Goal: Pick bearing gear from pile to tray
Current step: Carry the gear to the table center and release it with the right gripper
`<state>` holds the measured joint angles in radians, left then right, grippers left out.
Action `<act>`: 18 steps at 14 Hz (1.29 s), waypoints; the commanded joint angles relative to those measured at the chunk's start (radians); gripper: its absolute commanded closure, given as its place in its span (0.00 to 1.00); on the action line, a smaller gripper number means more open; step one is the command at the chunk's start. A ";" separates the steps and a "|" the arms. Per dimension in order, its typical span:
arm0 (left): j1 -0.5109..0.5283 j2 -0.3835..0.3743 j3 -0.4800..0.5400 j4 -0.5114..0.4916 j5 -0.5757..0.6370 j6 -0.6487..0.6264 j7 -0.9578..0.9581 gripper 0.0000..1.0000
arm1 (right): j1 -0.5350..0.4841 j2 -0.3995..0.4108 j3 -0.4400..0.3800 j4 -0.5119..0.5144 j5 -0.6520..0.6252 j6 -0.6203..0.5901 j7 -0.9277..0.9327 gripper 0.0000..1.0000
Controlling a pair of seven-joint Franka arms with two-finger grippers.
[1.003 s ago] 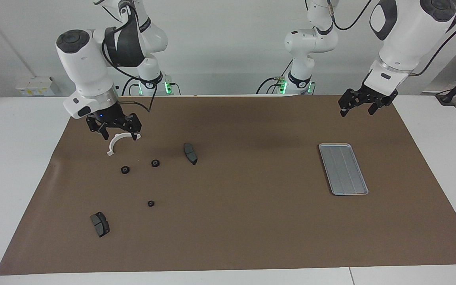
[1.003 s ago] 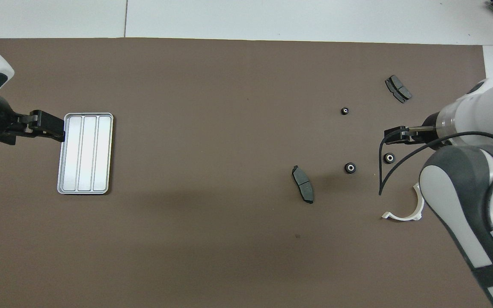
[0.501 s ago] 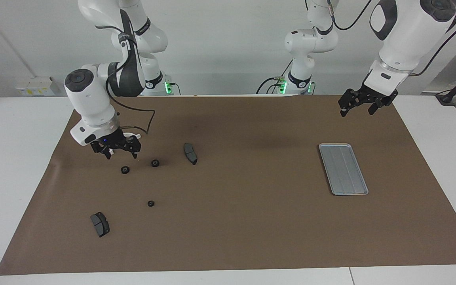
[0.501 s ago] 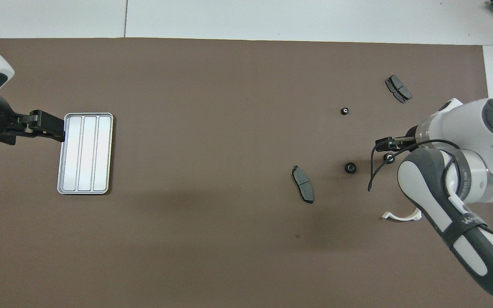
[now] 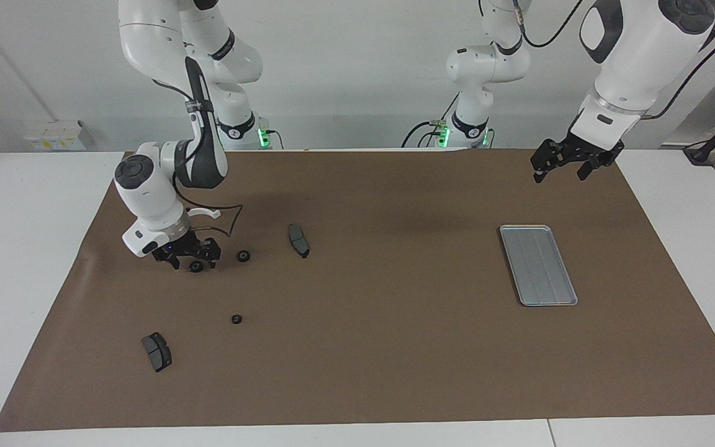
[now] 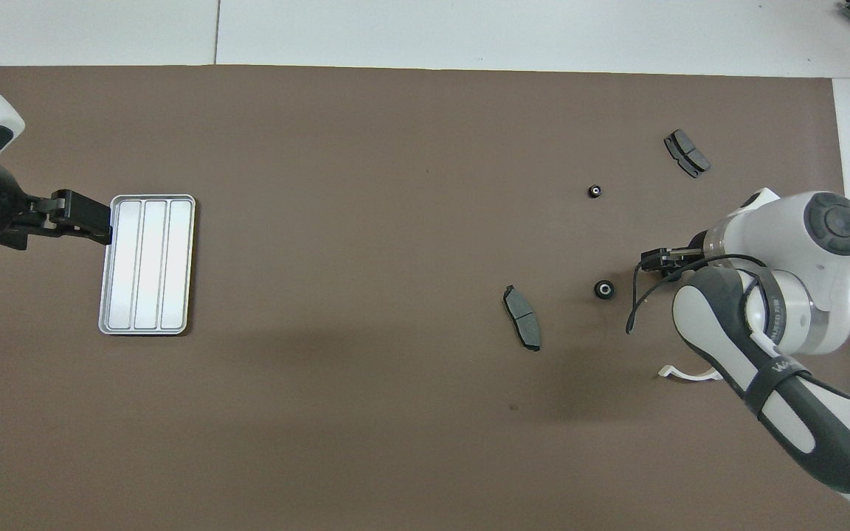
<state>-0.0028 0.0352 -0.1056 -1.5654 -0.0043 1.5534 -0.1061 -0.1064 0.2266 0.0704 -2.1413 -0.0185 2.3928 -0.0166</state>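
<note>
Three small black gears of the pile lie toward the right arm's end of the mat. My right gripper [image 5: 194,263] is open just above one gear [image 5: 196,266], still coming down; in the overhead view the hand [image 6: 655,259] hides that gear. A second gear [image 5: 244,255] [image 6: 603,290] sits beside it, apart. The third gear [image 5: 236,319] [image 6: 595,192] lies farther from the robots. The silver tray [image 5: 537,265] [image 6: 147,263] is bare, toward the left arm's end. My left gripper [image 5: 560,169] [image 6: 80,220] hangs open in the air by the tray's edge and waits.
Two dark brake pads lie on the brown mat, one [image 5: 298,240] [image 6: 522,328] toward the middle, the other [image 5: 157,351] [image 6: 686,153] farthest from the robots. A white curved bracket [image 5: 207,213] [image 6: 685,373] lies partly hidden by the right arm.
My right gripper has dropped from high above the gears and is now just above one gear. The left arm and all parts have stayed still.
</note>
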 commanded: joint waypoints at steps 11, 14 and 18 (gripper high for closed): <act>0.009 -0.014 -0.003 -0.007 0.010 0.005 0.002 0.00 | -0.030 -0.001 0.011 -0.054 0.017 0.069 -0.023 0.87; 0.009 -0.014 -0.003 -0.007 0.010 0.005 0.002 0.00 | -0.013 -0.018 0.014 -0.037 0.017 0.048 0.001 0.99; 0.009 -0.014 -0.002 -0.007 0.010 0.005 0.002 0.00 | 0.078 -0.030 0.037 0.050 0.019 -0.069 0.214 0.99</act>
<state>-0.0027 0.0352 -0.1055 -1.5654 -0.0043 1.5534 -0.1061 -0.0866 0.2108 0.0972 -2.1399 -0.0171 2.3892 0.0895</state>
